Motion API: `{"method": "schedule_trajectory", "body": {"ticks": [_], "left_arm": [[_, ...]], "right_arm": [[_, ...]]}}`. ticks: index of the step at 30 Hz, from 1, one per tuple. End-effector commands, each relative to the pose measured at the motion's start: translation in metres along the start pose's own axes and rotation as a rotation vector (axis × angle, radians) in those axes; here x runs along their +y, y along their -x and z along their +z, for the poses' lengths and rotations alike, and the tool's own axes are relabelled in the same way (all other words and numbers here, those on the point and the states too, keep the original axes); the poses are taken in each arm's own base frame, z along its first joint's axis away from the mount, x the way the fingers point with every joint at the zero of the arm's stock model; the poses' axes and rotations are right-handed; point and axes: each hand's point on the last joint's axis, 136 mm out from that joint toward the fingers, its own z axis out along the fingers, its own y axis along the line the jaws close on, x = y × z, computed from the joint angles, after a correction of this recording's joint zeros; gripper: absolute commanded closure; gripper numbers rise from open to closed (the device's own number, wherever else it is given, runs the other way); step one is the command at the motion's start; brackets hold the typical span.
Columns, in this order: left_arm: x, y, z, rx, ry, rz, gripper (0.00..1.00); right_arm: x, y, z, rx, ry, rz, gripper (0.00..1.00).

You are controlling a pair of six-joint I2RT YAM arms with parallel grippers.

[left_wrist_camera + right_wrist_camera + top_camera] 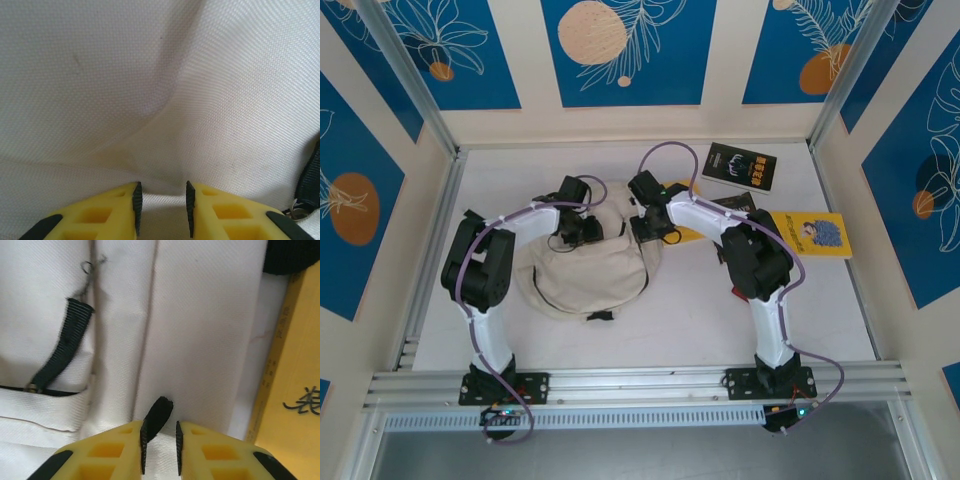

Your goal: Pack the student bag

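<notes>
Backpack (pixel 582 278) cloth is what our left jaws are pressed onto. The two yellow pads stand a narrow gap apart with a ridge of cream canvas bunched between them. Creases fan out from that gap, but we have no pinch on the fabric yet.

Our right jaws are likewise nearly together, around a short black tab (pixel 159 416) that stands up between the pads. It leans on one pad while a sliver of pale cloth shows beside the other, so the tab is not clamped but merely bracketed. Off to one side runs a black zip line, its strap pull (pixel 65 345) lying slack.

We judge that both holds are still to be taken at the backpack, one on each side, so that the top can be drawn up or apart and the mouth opened for loading.

Outward from there, the backpack lies slumped flat on the white counter (pixel 720 330), left of centre, between our left arm (pixel 485 265) and right arm (pixel 760 265). A yellow book (pixel 295 390) lies just beside its right edge, close by the right jaws. Farther right, apart from the backpack, a black book (pixel 740 166) and a blue-and-yellow book (pixel 817 235) lie on the counter, presumably the cargo.
</notes>
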Motion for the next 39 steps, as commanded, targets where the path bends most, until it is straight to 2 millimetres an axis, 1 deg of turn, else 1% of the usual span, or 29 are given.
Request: {"method": "schedule_trajectory", "body": {"ticks": [1, 3, 5, 7, 9, 12, 16, 21, 24, 29, 32, 33, 34, 35, 37, 39], "left_arm": [[-0.015, 0.009, -0.018, -0.019, -0.033, 0.021, 0.67], [-0.023, 0.017, -0.026, -0.037, -0.058, 0.028, 0.64], [-0.03, 0.022, -0.031, -0.049, -0.079, 0.033, 0.62], [-0.036, 0.026, -0.033, -0.056, -0.099, 0.03, 0.6], [-0.04, 0.029, -0.031, -0.051, -0.114, 0.027, 0.6], [-0.043, 0.032, -0.029, -0.048, -0.126, 0.022, 0.6], [-0.048, 0.034, -0.024, -0.042, -0.152, 0.012, 0.64], [-0.06, 0.039, -0.016, -0.027, -0.198, 0.006, 0.68], [-0.066, 0.041, -0.008, -0.005, -0.231, -0.01, 0.69], [-0.07, 0.043, 0.007, 0.028, -0.229, -0.027, 0.72], [-0.073, 0.044, 0.013, 0.042, -0.225, -0.02, 0.75], [-0.077, 0.046, 0.013, 0.042, -0.232, -0.015, 0.78], [-0.079, 0.047, 0.012, 0.037, -0.238, -0.017, 0.82], [-0.085, 0.049, 0.007, 0.018, -0.26, -0.011, 0.83], [-0.096, 0.054, -0.005, -0.027, -0.283, 0.019, 0.82], [-0.103, 0.059, -0.014, -0.049, -0.286, 0.036, 0.82]], "right_arm": [[0.021, 0.004, -0.004, 0.015, 0.095, 0.028, 0.72], [0.025, 0.005, -0.003, 0.016, 0.121, 0.056, 0.7], [0.024, 0.006, -0.001, 0.023, 0.115, 0.082, 0.67], [0.019, 0.006, 0.004, 0.032, 0.083, 0.112, 0.66], [0.017, 0.004, 0.008, 0.042, 0.07, 0.116, 0.66], [0.018, 0.002, 0.009, 0.049, 0.065, 0.108, 0.68], [0.015, 0.0, 0.011, 0.058, 0.05, 0.105, 0.72], [0.015, -0.002, 0.015, 0.068, 0.046, 0.101, 0.78], [0.016, -0.002, 0.015, 0.069, 0.053, 0.107, 0.81], [0.021, 0.001, 0.009, 0.055, 0.083, 0.108, 0.89], [0.024, 0.003, 0.0, 0.042, 0.115, 0.102, 0.95], [0.027, 0.003, -0.004, 0.035, 0.138, 0.092, 0.98], [0.03, 0.004, -0.008, 0.03, 0.16, 0.084, 1.0], [0.032, 0.004, -0.013, 0.022, 0.184, 0.083, 1.0], [0.036, 0.003, -0.02, 0.01, 0.229, 0.076, 1.0], [0.04, 0.003, -0.028, -0.007, 0.276, 0.082, 1.0]]}}
